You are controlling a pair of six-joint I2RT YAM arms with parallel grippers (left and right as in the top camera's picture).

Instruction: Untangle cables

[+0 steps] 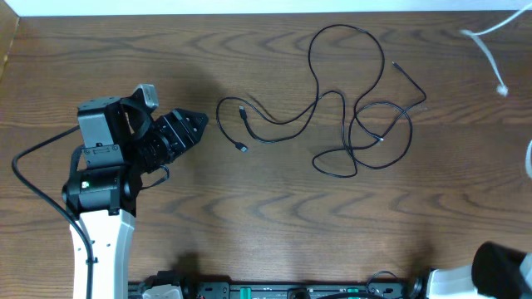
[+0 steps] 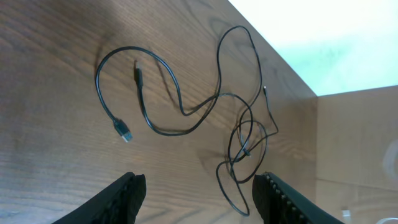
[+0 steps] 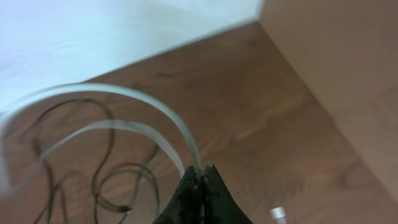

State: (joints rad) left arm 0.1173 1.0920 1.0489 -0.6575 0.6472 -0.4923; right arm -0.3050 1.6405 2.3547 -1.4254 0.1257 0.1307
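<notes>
L gripper (image 1: 196,124) sits near the left edge of the wooden table (image 1: 274,241), tips aimed right, jaws apart w/ nothing btwn them. Just right of it, not touching, the black cable (image 1: 318,104) begins. It's thin, limp and flat on the surface, running from left of ctr toward the right. Its left part is an open hooked loop w/ two free ends close together: a USB-type plug (image 1: 243,148) nearer the front edge and a smaller plug (image 1: 242,110) behind it. Past ctr a tall loop reaches toward the far edge. Right of that is the tangle (image 1: 374,137), several small loops crossing each other, w/ a third free end (image 1: 396,66) poking toward the far edge. Three ends show, so maybe more than one black cord; can't tell. White cable (image 1: 478,37) is well apart at the far right corner, raised and running off the right edge. R gripper (image 3: 200,171) is clamped on it, the white cord coming out at its tips.

Step, as I read it: white looks separated from black, and what's left is opening the black knot. Next move prob calls for L gripper to drop onto one plug end and pinch low on the thin cord. It should then draw it slowly toward the left edge so the loops slide out rather than cinch.
</notes>
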